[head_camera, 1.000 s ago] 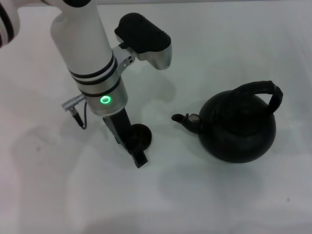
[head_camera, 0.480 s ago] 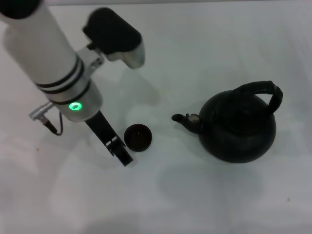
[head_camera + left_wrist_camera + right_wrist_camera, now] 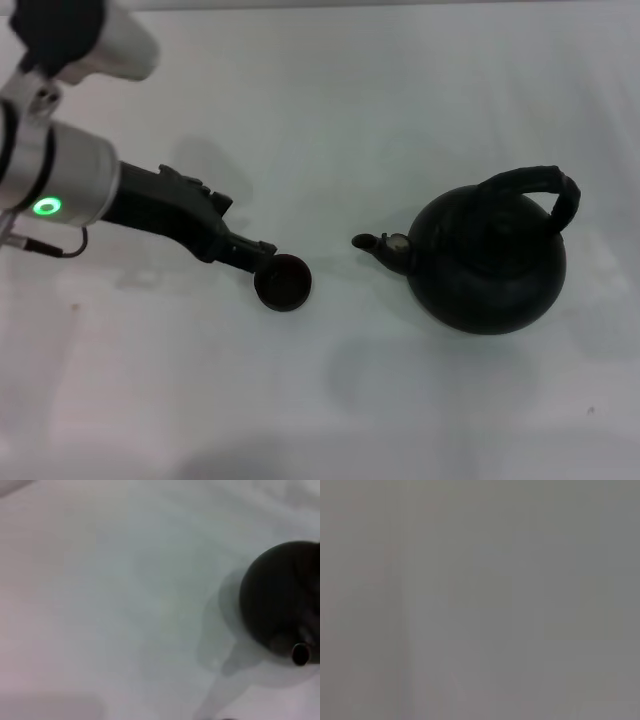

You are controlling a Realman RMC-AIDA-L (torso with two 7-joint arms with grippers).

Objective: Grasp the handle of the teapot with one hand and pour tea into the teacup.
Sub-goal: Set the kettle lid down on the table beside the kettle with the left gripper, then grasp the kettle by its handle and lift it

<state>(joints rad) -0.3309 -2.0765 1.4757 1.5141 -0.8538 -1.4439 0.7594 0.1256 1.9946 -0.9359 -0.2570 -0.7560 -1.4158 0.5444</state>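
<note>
- Step in hand: the pour has not begun. Your teapot (image 3: 488, 262) stands upright on the white table (image 3: 420, 420), untouched, with its handle (image 3: 535, 186) arched free above the body.
- Teapot position: it sits to the robot's right of centre, with its spout (image 3: 378, 244) pointing toward the teacup (image 3: 283, 281). The two are near but apart.
- Teacup position: it stands upright on the table, left of the spout, mouth up. No liquid can be made out inside.
- Left gripper (image 3: 262, 252): it is drawing away up and to the left, its tip well above the cup's rim. I cannot tell from the head view whether the fingers are parted or closed.
- Left wrist view: it shows only the teapot body (image 3: 280, 605) and spout opening (image 3: 300, 654) off to one side.
- Right gripper: not in view; its wrist camera shows a blank grey field.
- Next move, in my judgement: you need a gripper over the handle's arch, closed firmly around it, before any lift and tilt toward the cup.
- Change from half a second ago: the left arm has swung from a steep stance to a higher, more tilted one. Cup and teapot have not shifted.
</note>
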